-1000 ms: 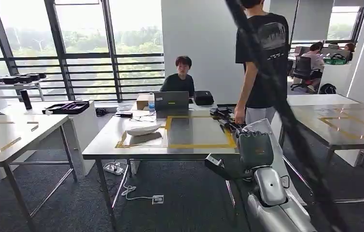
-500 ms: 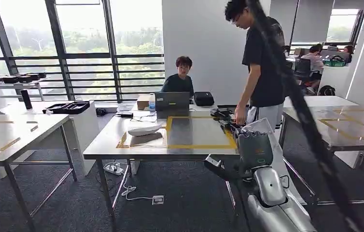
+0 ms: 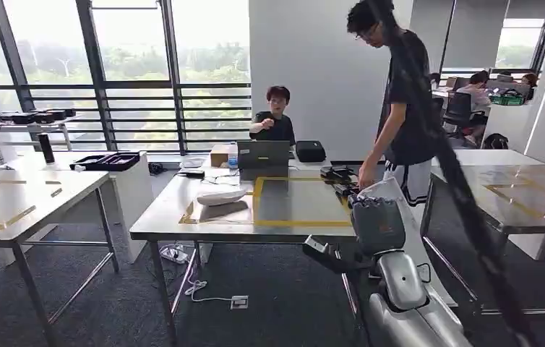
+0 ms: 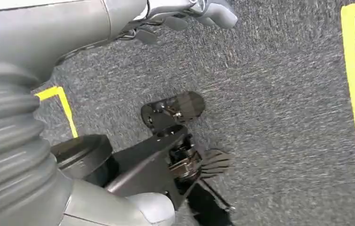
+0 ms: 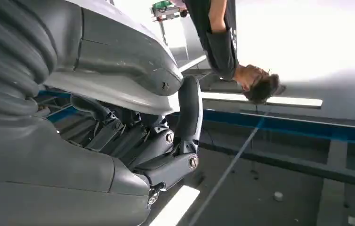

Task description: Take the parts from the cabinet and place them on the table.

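The right hand (image 3: 376,223) is raised at the desk's (image 3: 161,220) near right corner, holding a white part (image 3: 384,189); its wrist view shows fingers (image 5: 189,113) curled around it. The left hand's (image 4: 157,21) fingers look curled, perhaps empty, over carpet (image 4: 284,94). Another white part (image 3: 220,195) lies mid-desk.

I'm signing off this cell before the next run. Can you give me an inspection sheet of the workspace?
Surface: table with a yellow tape rectangle, bare inside.
Job's things: one white part lies on the table beside the rectangle; second white part is in the right hand.
Clutter: laptop, black case, black items at the far side.
Hands: right hand grips its part by the table's front corner; left hand hangs over carpet, fingers unclear.
Cables: white cable on the floor under the table.
Surroundings: standing person at the table's end; seated person behind the laptop.
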Controlling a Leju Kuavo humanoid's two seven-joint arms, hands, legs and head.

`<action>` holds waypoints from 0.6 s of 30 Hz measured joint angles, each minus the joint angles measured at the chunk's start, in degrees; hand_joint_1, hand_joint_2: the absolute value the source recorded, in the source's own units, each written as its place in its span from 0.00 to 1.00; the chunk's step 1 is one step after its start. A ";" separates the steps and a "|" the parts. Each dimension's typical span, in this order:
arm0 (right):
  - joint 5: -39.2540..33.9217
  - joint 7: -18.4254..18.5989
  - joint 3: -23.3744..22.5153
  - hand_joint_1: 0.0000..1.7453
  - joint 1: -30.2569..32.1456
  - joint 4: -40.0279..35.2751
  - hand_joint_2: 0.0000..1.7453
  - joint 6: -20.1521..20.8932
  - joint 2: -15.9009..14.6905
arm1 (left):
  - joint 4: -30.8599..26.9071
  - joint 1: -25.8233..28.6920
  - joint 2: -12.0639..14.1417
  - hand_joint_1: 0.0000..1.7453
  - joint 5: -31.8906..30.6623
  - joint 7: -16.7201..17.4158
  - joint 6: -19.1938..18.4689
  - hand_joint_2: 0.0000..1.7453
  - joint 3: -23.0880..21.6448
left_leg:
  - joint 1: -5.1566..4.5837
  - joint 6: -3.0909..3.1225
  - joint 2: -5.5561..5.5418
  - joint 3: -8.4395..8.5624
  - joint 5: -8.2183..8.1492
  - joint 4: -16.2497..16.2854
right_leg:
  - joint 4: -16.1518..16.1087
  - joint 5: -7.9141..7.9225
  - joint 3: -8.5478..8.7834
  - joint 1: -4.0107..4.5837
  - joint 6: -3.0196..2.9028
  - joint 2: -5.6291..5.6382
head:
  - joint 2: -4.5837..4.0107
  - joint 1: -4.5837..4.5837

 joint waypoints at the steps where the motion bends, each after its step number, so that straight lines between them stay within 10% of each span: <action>1: 0.00 0.02 0.02 1.00 0.00 0.00 1.00 -0.04 0.00 | 0.00 -0.02 0.02 0.00 0.00 -0.04 0.00 1.00 0.00 | 0.32 -0.56 0.02 0.36 -0.56 0.29 | -5.83 3.21 2.54 -0.40 0.29 -0.37 | 0.00 0.02; 2: 0.00 0.02 0.04 1.00 0.16 0.04 1.00 -0.04 -0.07 | -0.02 -0.01 0.24 0.00 -0.04 -0.07 0.00 1.00 0.00 | 0.39 -1.15 0.11 0.47 -1.07 0.39 | -7.82 2.72 3.38 -0.26 0.93 -0.82 | 0.00 0.02; 3: 0.19 -0.06 0.18 1.00 0.09 0.09 1.00 -0.05 -0.02 | -0.02 -0.12 0.22 0.00 -0.11 -0.07 0.00 1.00 0.00 | 0.28 -1.66 0.15 0.43 -1.32 0.68 | -8.67 0.52 3.19 0.45 -0.18 -1.04 | 0.00 0.09; 7: 0.81 0.57 0.33 1.00 0.00 -0.02 1.00 0.59 -0.15 | -0.04 -0.25 0.11 0.00 -0.70 -0.13 -0.07 1.00 0.00 | 0.57 -3.35 0.23 0.75 -1.30 1.75 | -7.84 0.27 4.63 0.67 -3.62 -0.06 | 0.06 -0.35; 9: 0.98 1.63 0.46 1.00 -0.75 -0.07 1.00 2.22 -0.09 | -0.04 -0.46 0.09 0.00 -0.85 -0.13 -0.13 1.00 -0.06 | 0.60 -3.18 -0.88 -3.78 -0.12 9.20 | -8.04 -0.54 5.73 0.69 -4.58 0.15 | -0.02 -0.50; 11: 1.01 2.95 1.03 1.00 -0.77 0.00 1.00 4.79 0.00 | 0.02 -0.33 0.07 0.00 -1.20 -0.02 -0.37 1.00 -0.31 | 0.18 -3.07 -1.36 -9.68 -3.31 16.87 | -8.21 -1.60 7.08 0.87 -4.89 0.57 | 0.00 -0.57; 14: 1.01 4.17 1.53 1.00 -0.64 0.30 1.00 7.16 0.00 | 0.07 -0.18 0.07 0.00 -1.72 0.20 -0.46 1.00 -0.46 | -0.74 -2.14 -1.49 -13.85 -6.37 16.95 | -8.22 -3.37 9.33 1.23 -5.03 1.30 | 0.00 -0.63; 18: 1.01 6.75 2.90 1.00 -0.61 0.92 1.00 9.94 0.04 | 0.04 -0.16 0.37 0.00 -1.79 0.39 -0.46 1.00 -0.70 | -3.04 0.98 -2.14 -10.80 8.29 0.32 | -8.11 -5.76 11.88 1.57 -4.60 1.95 | -0.02 -0.72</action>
